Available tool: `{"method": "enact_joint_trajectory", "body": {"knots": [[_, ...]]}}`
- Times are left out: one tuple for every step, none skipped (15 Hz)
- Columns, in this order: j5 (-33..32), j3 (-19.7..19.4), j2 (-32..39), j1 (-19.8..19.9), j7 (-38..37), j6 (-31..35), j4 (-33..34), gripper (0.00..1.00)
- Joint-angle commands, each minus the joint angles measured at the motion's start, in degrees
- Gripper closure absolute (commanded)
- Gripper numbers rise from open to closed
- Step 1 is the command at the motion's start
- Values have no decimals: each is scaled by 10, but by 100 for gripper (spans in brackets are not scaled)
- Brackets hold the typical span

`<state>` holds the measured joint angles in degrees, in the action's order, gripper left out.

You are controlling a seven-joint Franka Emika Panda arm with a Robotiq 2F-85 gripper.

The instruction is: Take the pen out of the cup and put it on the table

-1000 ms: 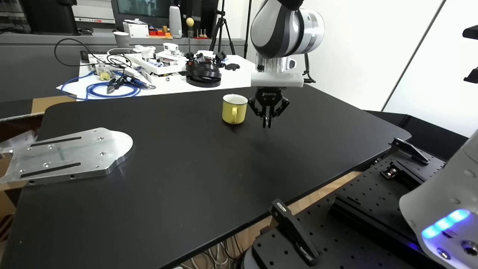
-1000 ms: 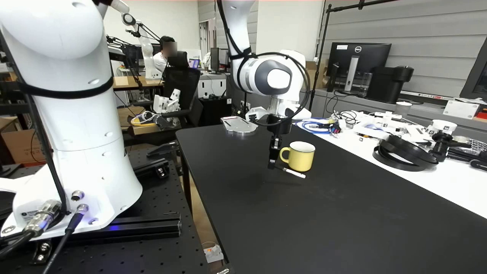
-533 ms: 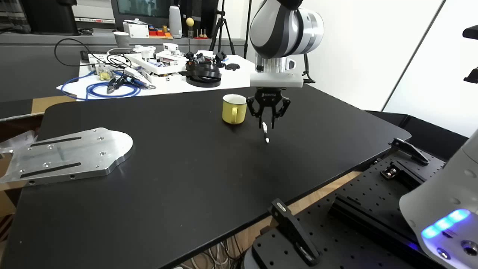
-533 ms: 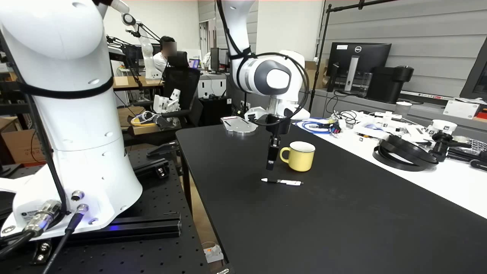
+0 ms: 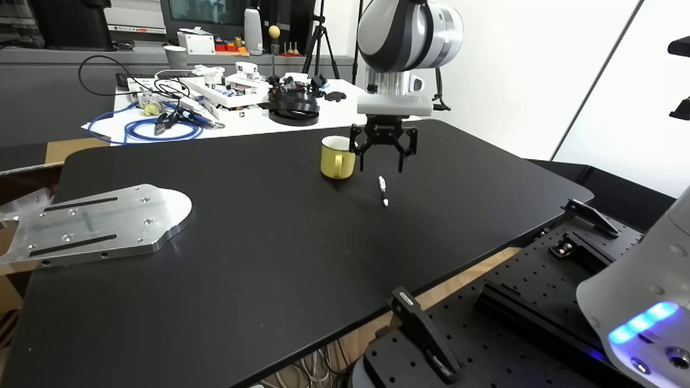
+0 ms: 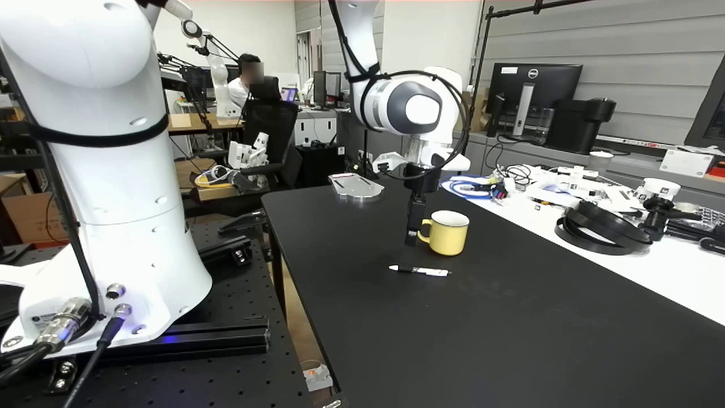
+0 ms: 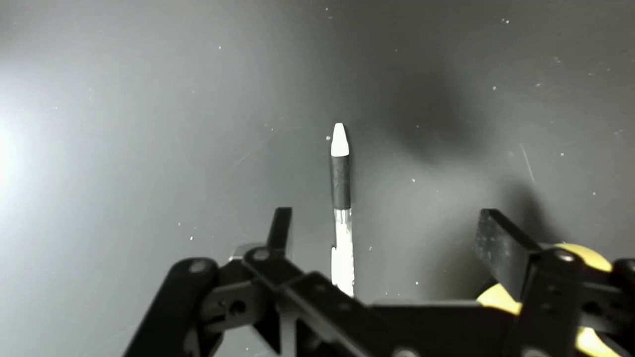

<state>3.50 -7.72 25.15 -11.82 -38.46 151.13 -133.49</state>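
My gripper hangs spread above the worktop; I record the pen lying flat there, the upright cup nearer the edge opposite the robot base.

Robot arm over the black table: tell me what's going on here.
A robot arm holds its open gripper above the black table, with nothing in it. The pen lies on the table, near the upright yellow cup but not touching it. The job of getting the pen out onto the table looks done.
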Motion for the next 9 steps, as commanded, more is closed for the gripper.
{"method": "enact_joint_trajectory", "body": {"knots": [[10, 16, -16, 20, 17, -35, 10, 0], [-3, 9, -2, 11, 2, -14, 7, 0], [-3, 11, -3, 13, 5, -18, 9, 0], [-2, 12, -4, 15, 6, -20, 10, 0], [-2, 13, -4, 15, 8, -20, 10, 0], [-2, 13, -4, 16, 8, -21, 10, 0], [-2, 14, -4, 16, 9, -22, 10, 0], [-2, 14, -4, 16, 9, -22, 10, 0], [-2, 15, -4, 16, 9, -22, 10, 0]]}}
